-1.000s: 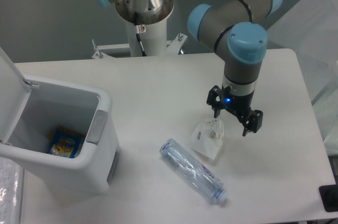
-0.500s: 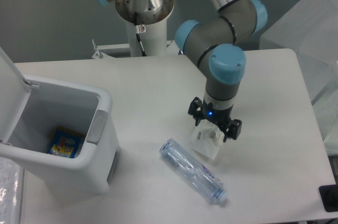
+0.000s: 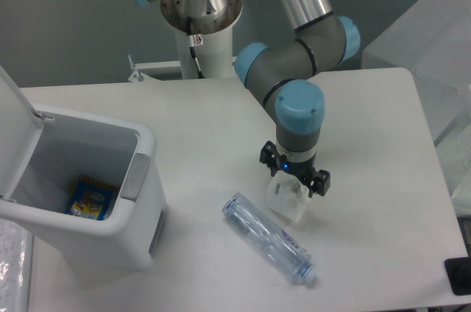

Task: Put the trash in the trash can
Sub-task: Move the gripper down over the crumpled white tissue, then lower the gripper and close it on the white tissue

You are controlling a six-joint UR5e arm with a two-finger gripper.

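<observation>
The hand [image 3: 294, 182] hangs spread, fingers astride the top of the wrapper [image 3: 290, 200] – directly beneath it, just right of the bottle [image 3: 268, 238], well right of the bin [image 3: 140, 149].

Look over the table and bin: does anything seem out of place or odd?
Two pieces of litter lie loose on the table: a clear bottle on its side and a crumpled wrapper under the hand. The trash can stands open, with a colourful packet inside.
</observation>
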